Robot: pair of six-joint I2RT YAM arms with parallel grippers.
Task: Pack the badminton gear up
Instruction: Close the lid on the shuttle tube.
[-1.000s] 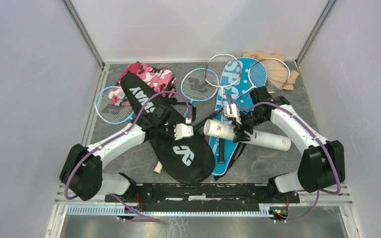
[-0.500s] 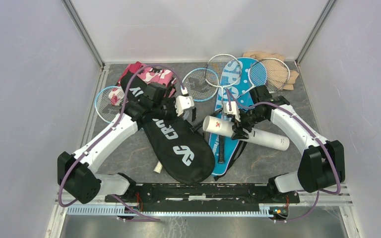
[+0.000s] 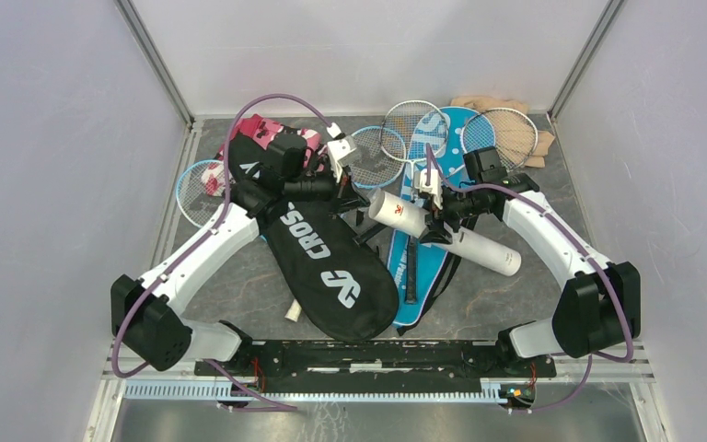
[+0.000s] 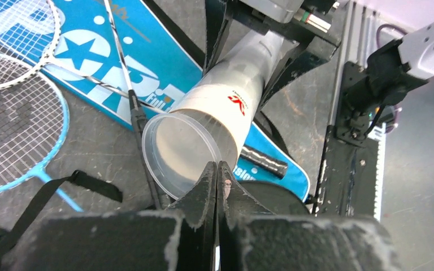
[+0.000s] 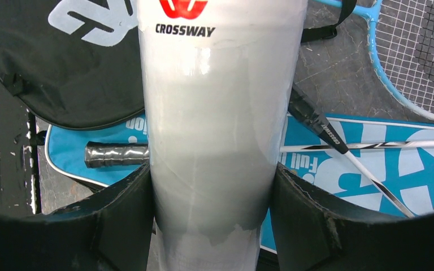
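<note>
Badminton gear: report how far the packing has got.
Done: nothing visibly packed. The rackets lie loose, and the black cover and blue cover lie flat.
In hand: the right claw grips the white tube, and the shut left claw sits at the rim of its capped end.
Left: all of it, probably the rackets into the covers.

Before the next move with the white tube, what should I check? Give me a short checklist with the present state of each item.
1. Right tool clamps the white tube from both sides: ok.
2. Clear lid sits on the tube end: ok.
3. Left tool is shut, tips at the lid rim: ok.
4. Left tool really pinches the lid edge: cannot tell.
5. Lidded end faces the left tool: ok.
</note>
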